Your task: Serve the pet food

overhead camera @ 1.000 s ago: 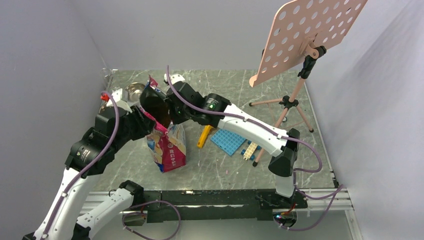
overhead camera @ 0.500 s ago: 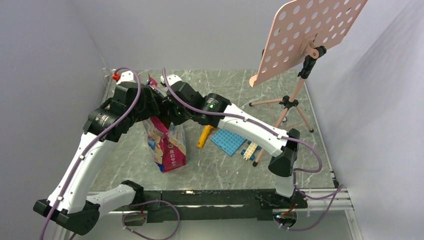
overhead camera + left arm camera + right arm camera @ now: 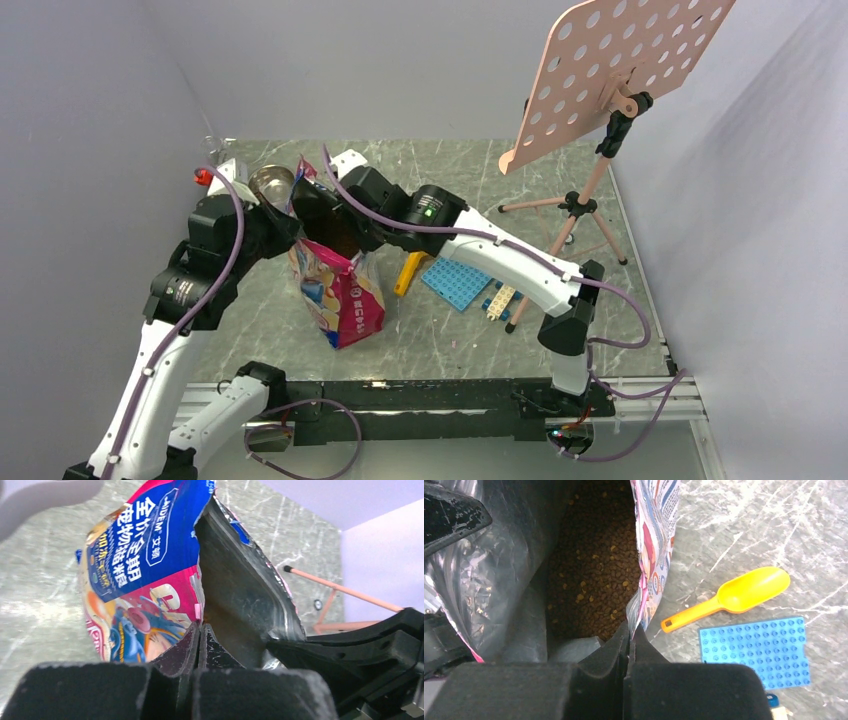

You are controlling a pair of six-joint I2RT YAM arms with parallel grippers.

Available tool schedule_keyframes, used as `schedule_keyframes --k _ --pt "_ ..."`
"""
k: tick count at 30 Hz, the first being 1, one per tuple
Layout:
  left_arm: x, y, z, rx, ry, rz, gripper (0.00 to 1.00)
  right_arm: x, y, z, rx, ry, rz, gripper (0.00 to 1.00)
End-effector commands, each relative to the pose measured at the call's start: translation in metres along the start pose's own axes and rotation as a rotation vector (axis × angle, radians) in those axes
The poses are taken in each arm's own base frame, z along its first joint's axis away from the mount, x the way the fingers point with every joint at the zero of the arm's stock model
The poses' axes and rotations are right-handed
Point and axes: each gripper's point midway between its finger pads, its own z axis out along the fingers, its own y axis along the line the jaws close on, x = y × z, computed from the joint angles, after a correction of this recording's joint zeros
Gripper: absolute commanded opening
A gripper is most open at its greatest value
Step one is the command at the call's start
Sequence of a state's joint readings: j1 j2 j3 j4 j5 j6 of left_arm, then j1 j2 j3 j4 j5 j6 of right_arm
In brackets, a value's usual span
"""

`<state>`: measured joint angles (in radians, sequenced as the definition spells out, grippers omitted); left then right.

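The left gripper [image 3: 199, 627] and right gripper [image 3: 630, 631] are clamping opposite pouch [image 3: 345, 300] rims, baring kibble [image 3: 594, 575]; scoop [image 3: 736, 596] and blue plate [image 3: 754, 650] are lying beside it, bowl [image 3: 270, 183] toward the far-left corner of the bench [image 3: 450, 340].

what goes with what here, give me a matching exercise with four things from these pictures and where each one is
Things:
1. kibble
2. yellow scoop
3. blue studded plate
4. steel bowl

Places:
a. far left, beyond the pouch
b. inside the open pouch
c. lying flat, beside the small bricks
d. lying between the pouch and the blue studded plate

Pairs: 1-b, 2-d, 3-c, 4-a
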<state>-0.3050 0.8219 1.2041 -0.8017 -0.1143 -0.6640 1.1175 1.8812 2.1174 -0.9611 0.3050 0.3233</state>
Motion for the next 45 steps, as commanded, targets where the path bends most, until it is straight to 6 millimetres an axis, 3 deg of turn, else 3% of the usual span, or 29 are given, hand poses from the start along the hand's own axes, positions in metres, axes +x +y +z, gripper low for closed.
schedule_keyframes --k 1,3,5,9,13,16,19,22,23,26,32,37,41,45 --pt "-0.024 -0.029 -0.005 0.125 -0.085 -0.113 0.0 -0.068 -0.016 -0.064 -0.005 -0.219 -0.013 0.09" --pt "-0.021 -0.02 -0.005 0.078 -0.079 -0.103 0.0 -0.068 -0.006 -0.068 -0.068 -0.214 -0.024 0.27" --pt "-0.015 -0.011 -0.005 0.038 -0.054 -0.096 0.0 -0.068 -0.004 -0.075 -0.085 -0.216 -0.018 0.33" --pt "-0.01 -0.01 -0.011 0.037 -0.025 -0.067 0.0 -0.078 -0.023 -0.1 -0.025 -0.273 0.008 0.5" --pt "-0.007 -0.012 -0.016 0.05 -0.005 -0.051 0.0 -0.085 -0.035 -0.119 -0.007 -0.365 0.024 0.84" --pt "-0.006 -0.016 -0.019 0.064 0.019 -0.041 0.08 -0.085 -0.033 -0.112 -0.016 -0.356 0.067 0.92" --pt "-0.01 -0.015 -0.026 0.066 0.002 0.004 0.12 -0.074 -0.073 -0.094 0.249 -0.288 0.139 0.93" --pt "-0.012 -0.01 -0.031 0.053 -0.023 -0.003 0.28 -0.058 -0.114 -0.08 0.51 -0.209 0.135 0.97" --pt "-0.012 -0.009 -0.032 0.054 -0.027 -0.009 0.37 -0.052 -0.125 -0.075 0.545 -0.175 0.153 0.97" --pt "-0.012 -0.008 -0.039 0.052 -0.033 -0.021 0.48 -0.026 -0.146 -0.044 0.503 -0.054 0.242 0.95" --pt "-0.02 0.0 -0.06 0.032 -0.085 -0.014 0.52 0.043 -0.139 0.029 0.404 0.217 0.32 0.89" --pt "-0.033 0.004 -0.088 0.022 -0.143 -0.009 0.55 0.094 -0.122 0.069 0.409 0.421 0.4 0.9" --pt "-0.038 0.005 -0.099 0.033 -0.18 -0.006 0.58 0.116 -0.107 0.1 0.332 0.431 0.502 0.9" --pt "-0.036 0.004 -0.106 0.051 -0.183 -0.03 0.61 0.133 -0.125 0.107 0.418 0.421 0.586 0.9"
